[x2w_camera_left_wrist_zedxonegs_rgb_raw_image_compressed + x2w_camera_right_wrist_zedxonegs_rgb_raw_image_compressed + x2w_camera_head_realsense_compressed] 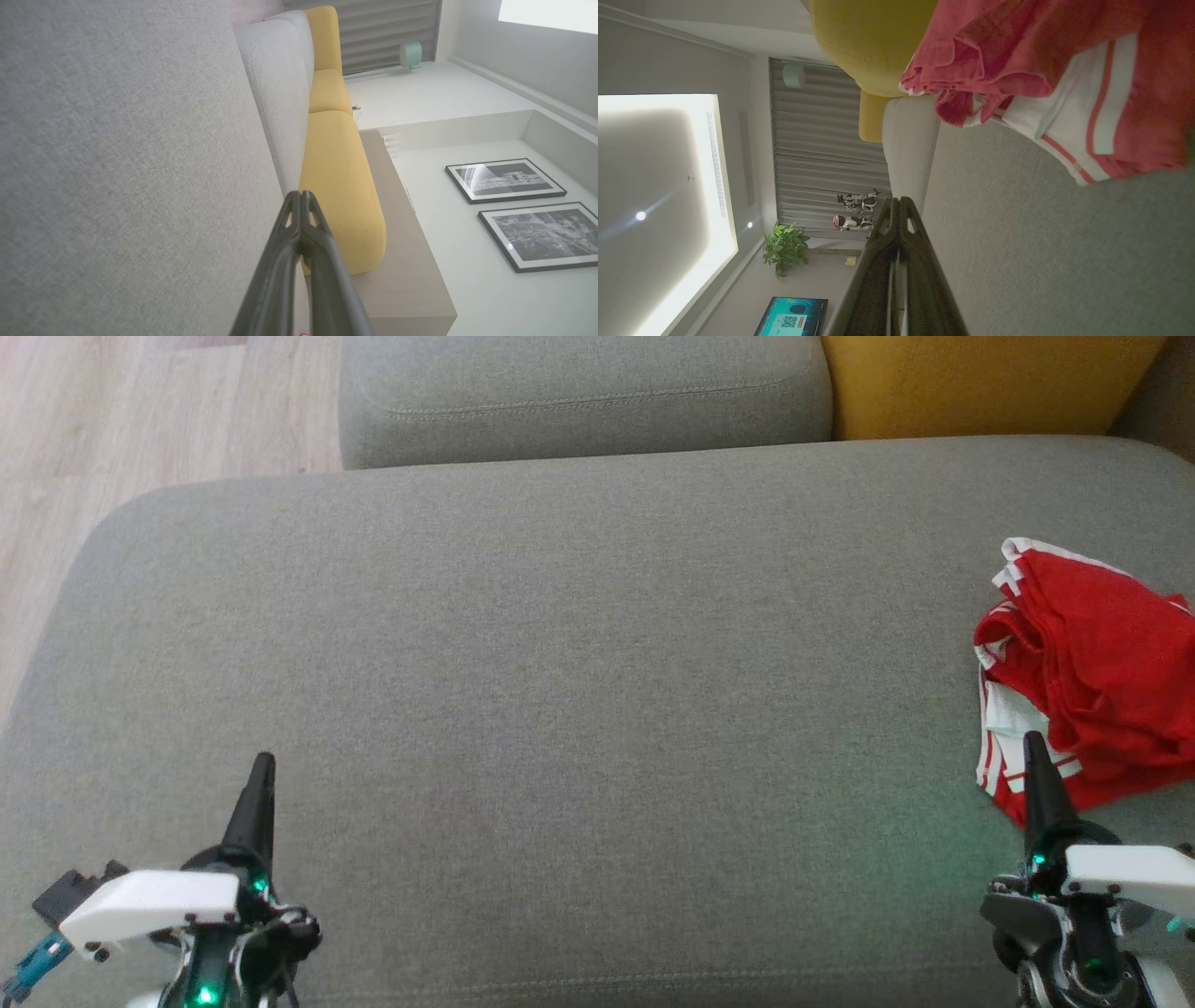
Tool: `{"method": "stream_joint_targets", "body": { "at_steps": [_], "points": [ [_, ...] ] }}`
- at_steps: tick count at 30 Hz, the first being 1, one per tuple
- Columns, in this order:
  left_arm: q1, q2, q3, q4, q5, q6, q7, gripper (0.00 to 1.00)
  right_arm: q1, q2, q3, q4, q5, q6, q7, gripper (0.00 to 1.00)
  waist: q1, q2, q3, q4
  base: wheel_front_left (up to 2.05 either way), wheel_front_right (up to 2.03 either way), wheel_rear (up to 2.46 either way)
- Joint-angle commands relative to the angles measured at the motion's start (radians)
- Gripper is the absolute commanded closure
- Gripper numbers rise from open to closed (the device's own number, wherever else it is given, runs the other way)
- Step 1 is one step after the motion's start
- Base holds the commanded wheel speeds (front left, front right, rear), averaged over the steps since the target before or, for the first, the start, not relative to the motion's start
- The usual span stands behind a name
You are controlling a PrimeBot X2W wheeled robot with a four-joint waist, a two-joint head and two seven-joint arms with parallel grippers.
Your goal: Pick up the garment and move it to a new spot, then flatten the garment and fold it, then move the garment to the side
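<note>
The garment (1092,672) is red with white stripes and lies crumpled at the right edge of the grey sofa seat (560,663). In the right wrist view the garment (1055,79) bunches just ahead and to the upper right of my fingers. My right gripper (1033,739) is shut, its tip in front of the garment's near hem; whether it touches the cloth I cannot tell. Its closed tips (900,200) hold nothing. My left gripper (264,761) is shut and empty at the lower left over bare cushion, its tips (302,193) pressed together.
A grey back cushion (583,397) and a yellow cushion (980,383) line the far side of the seat. Wooden floor (140,420) lies beyond the seat's left edge. A wide stretch of bare grey seat lies between the two grippers.
</note>
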Motion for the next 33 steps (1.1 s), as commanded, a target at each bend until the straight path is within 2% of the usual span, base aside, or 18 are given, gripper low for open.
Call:
{"method": "stream_joint_targets", "body": {
  "at_steps": [1,12,33],
  "points": [
    [-0.058,0.006,0.043,-0.025,-0.023,-0.012,0.009,1.0,-0.059,-0.018,0.012,-0.03,0.025,-0.001,0.009,1.0,0.0,0.0,0.0,0.0,0.0,0.0,0.0],
    [-0.076,-0.012,0.082,-0.007,-0.139,-0.041,0.034,1.0,-0.071,-0.017,-0.003,-0.012,0.154,-0.001,0.014,1.0,0.0,0.0,0.001,0.003,0.0,0.0,0.0],
    [-0.076,-0.017,0.091,-0.007,-0.135,-0.041,0.04,1.0,-0.071,-0.012,-0.011,-0.011,0.15,-0.001,0.02,1.0,0.0,0.0,0.001,0.003,0.0,0.0,0.0]
  ]
}}
